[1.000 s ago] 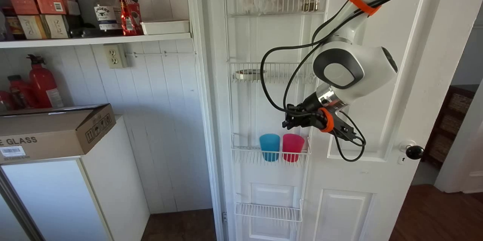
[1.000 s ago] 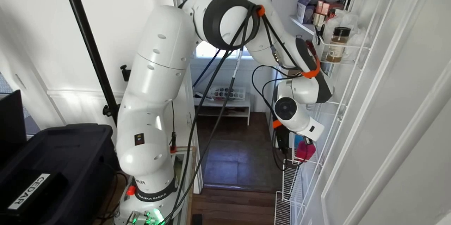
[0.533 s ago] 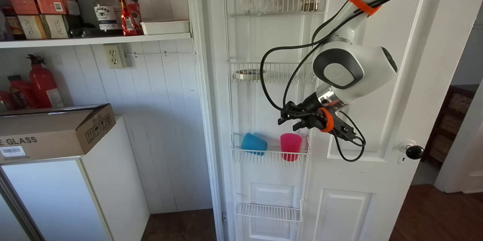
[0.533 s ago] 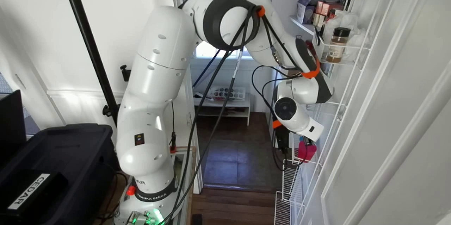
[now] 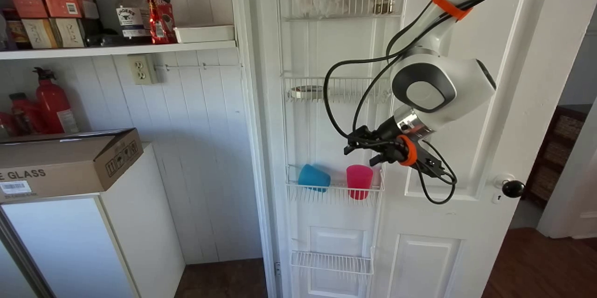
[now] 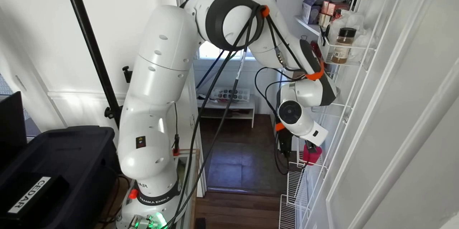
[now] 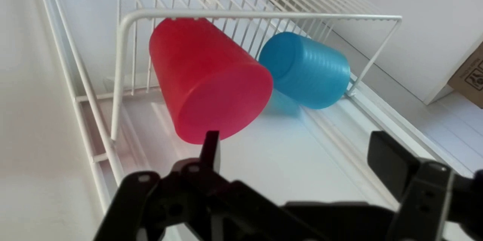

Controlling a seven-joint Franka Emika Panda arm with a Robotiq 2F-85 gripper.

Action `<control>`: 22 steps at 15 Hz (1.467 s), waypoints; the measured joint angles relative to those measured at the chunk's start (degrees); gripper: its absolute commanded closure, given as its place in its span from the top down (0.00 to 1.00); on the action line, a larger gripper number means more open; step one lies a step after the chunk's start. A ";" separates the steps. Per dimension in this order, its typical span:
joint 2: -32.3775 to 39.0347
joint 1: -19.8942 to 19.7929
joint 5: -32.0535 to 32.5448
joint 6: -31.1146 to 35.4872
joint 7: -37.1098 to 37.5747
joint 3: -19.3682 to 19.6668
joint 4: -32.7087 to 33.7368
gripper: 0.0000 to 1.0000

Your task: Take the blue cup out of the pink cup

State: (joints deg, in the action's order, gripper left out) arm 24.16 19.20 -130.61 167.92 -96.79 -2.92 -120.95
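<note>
While blue cup (image 7: 307, 70) leans, carton (image 5: 65, 165) seemingly reads "E GLASS"

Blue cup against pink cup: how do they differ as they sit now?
Pose: the pink cup stands upright, while the blue cup is tipped over. Facing: in the wrist view the pink cup shows its open mouth, the blue cup its closed base. Shared: both are tapered cups, on the same wire shelf.

Arm (image 6: 159, 53) rising from its base (image 6: 152, 200), bent over at the elbow (image 6: 232, 24), forearm (image 6: 263, 55) descending to the wrist (image 5: 445, 86). Gripper (image 7: 294, 141) slants downward in an exterior view; the wrist view shows its two fingers (image 7: 390, 161) parted wide.
</note>
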 measured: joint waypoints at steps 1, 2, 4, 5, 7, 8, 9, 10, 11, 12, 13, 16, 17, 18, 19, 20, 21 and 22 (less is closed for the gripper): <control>-0.41 -0.54 2.17 0.01 1.08 -0.44 -0.90 1.00; -0.75 -1.22 4.83 0.01 2.45 -0.97 -1.98 1.00; -1.52 -2.36 9.42 -0.01 4.51 -1.67 -4.28 1.00; -1.89 -2.75 11.14 -0.04 4.95 -1.74 -5.34 1.00; -2.53 -3.40 13.75 -0.05 5.33 -1.75 -7.18 1.00; -2.81 -3.70 14.96 -0.06 5.55 -1.75 -7.96 1.00; -3.05 -3.99 15.75 -0.07 5.68 -1.75 -8.56 1.00; -3.40 -4.23 16.44 -0.07 5.81 -1.75 -9.12 1.00; -3.79 -4.44 17.01 -0.07 6.14 -1.75 -9.62 1.00; -4.20 -4.62 17.32 -0.07 6.78 -1.76 -9.99 1.00; -4.77 -4.74 17.77 -0.07 7.81 -1.83 -10.49 1.00; -7.23 -4.80 20.36 0.36 12.04 -2.28 -13.06 1.00; -8.27 -4.80 21.45 0.41 13.39 -2.43 -14.23 1.00; -9.43 -4.79 22.46 0.41 14.78 -2.60 -15.56 1.00; -10.68 -4.79 23.58 0.41 16.24 -2.80 -16.95 1.00; -12.02 -4.79 24.69 0.41 17.81 -3.02 -18.41 1.00; -13.37 -4.76 26.13 0.41 19.61 -3.22 -19.84 1.00; -14.75 -4.74 27.49 0.43 21.43 -3.40 -21.23 1.00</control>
State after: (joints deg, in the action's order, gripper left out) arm 9.41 14.47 -103.12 168.35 -75.36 -6.32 -142.18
